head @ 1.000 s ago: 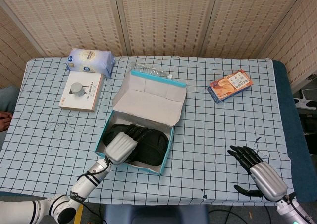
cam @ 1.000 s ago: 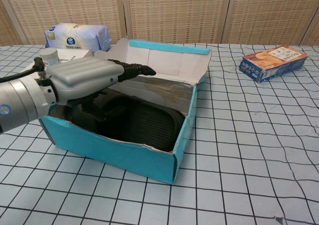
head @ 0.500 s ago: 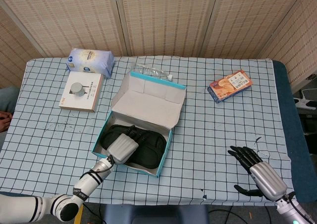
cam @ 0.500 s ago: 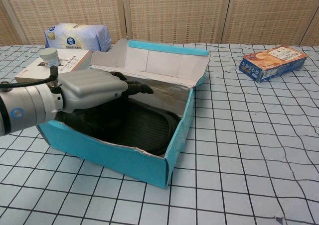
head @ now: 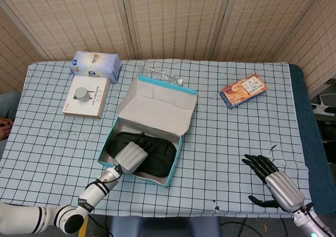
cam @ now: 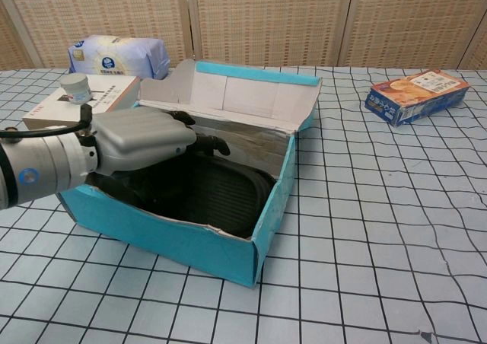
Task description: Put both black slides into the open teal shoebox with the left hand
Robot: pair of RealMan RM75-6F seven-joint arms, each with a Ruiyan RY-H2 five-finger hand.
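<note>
The open teal shoebox (head: 177, 152) stands on the checked cloth with its lid (head: 157, 108) folded back. Both black slides (head: 159, 157) lie inside it, and the chest view shows a ribbed black sole (cam: 221, 193) on the box floor. My left hand (head: 129, 155) reaches in over the near left wall (cam: 190, 237), above the slides. Its fingers (cam: 204, 143) are bent down at the tips, and I see nothing gripped in them. The thumb is hidden. My right hand (head: 275, 182) is held above the table's near right with fingers spread and empty.
A white carton with a small round jar on top and a blue-white pack (head: 96, 65) lie at the far left. A clear plastic bottle (head: 160, 76) lies behind the lid. An orange snack box (head: 243, 90) sits at the far right.
The shoebox slid toward me and slightly left a second ago. My left hand drew back a little and its straight fingers have bent downward. The right hand has not moved.
</note>
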